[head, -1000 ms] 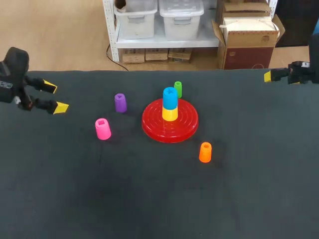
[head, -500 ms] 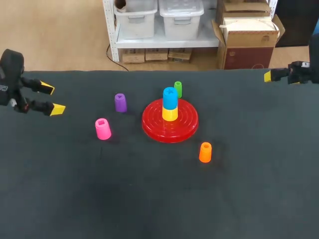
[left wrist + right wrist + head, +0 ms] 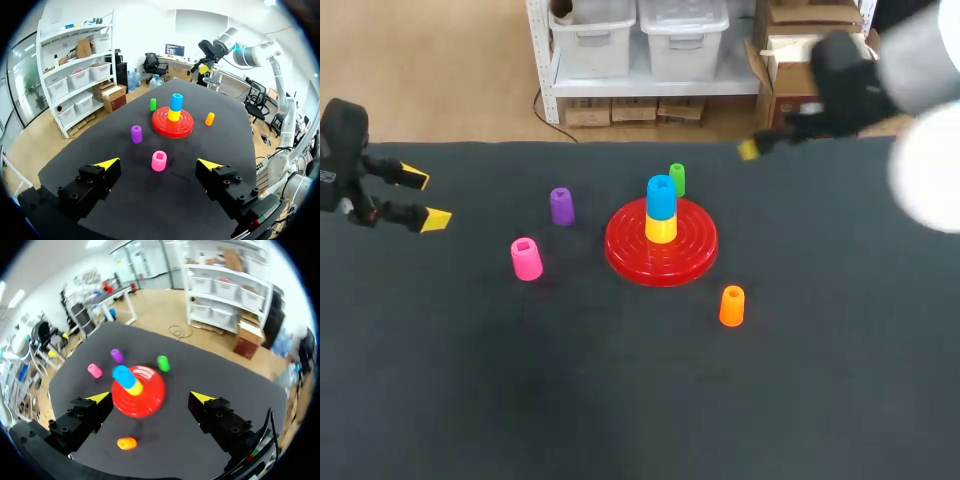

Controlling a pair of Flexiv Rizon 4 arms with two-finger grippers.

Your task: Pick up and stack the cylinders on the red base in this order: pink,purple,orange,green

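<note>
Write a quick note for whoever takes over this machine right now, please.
Left end effector: open, empty, at the left of the table.
Right end effector: open, empty, near the far edge.
The pink cylinder, purple cylinder, orange cylinder and green cylinder stand on the table around the red base, which holds a yellow cylinder topped by a blue cylinder.
Done: none of the four stacked.
Left: all four, pink first.

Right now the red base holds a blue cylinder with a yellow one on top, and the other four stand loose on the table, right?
No, the order is reversed: the head view shows the yellow cylinder on the red base, with the blue cylinder on top. The rest holds.
</note>
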